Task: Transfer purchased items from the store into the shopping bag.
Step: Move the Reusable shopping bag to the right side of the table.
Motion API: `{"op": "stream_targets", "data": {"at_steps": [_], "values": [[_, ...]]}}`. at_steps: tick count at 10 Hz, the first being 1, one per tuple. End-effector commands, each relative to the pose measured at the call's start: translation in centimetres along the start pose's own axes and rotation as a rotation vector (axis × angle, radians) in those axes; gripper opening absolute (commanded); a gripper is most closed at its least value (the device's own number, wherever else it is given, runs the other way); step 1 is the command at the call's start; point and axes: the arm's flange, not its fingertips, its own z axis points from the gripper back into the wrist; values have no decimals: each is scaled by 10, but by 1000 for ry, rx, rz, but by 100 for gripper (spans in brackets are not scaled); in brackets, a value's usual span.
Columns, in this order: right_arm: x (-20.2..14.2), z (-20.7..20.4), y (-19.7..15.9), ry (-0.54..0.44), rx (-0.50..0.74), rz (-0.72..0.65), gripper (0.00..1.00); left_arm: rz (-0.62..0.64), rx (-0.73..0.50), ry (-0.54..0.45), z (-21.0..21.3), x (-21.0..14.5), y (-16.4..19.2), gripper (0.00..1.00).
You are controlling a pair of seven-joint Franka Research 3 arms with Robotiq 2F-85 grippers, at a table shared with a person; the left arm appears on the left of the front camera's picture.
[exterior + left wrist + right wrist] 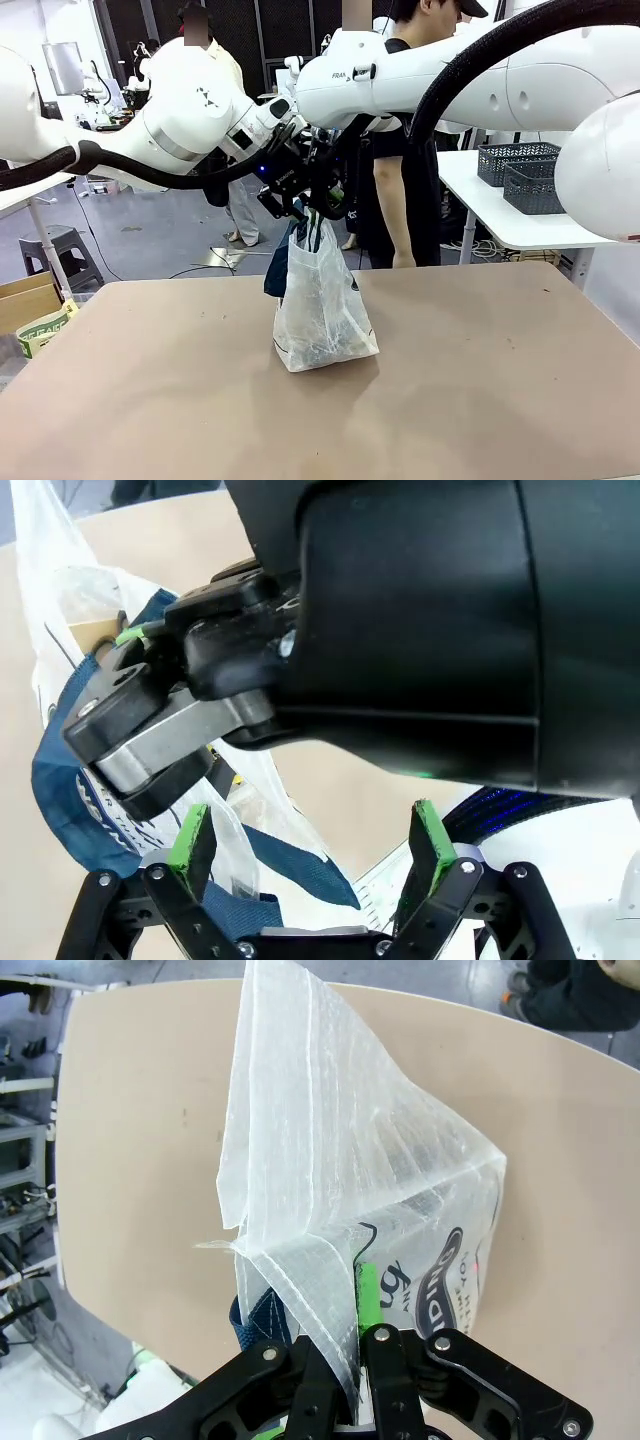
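A robotics lab was suggested: a white work table was set on a grey floor, black cables were trailed across it, and a cardboard box was kept nearby.

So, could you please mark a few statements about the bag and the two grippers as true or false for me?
1. The right gripper is shut on the top of the shopping bag. True.
2. The left gripper is clamped on a navy handle. False: its jaws stand open, with the handle loose near them.
3. The shopping bag lies flat on its side. False: it stands upright, with its base on the table.
4. Two grey lattice baskets sit on a white side table beyond. True.
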Motion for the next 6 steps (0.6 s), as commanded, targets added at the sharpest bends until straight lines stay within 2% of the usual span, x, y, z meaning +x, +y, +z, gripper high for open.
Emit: {"op": "stream_targets", "data": {"at_steps": [1,3,6], "values": [[10,2,3,10,52,8,0,-16,-7,32,-6,-8,8,100],[10,1,3,14,53,8,0,-38,86,64,-7,-12,7,100],[10,1,3,13,55,2,0,-88,155,87,-8,-18,2,100]]}}
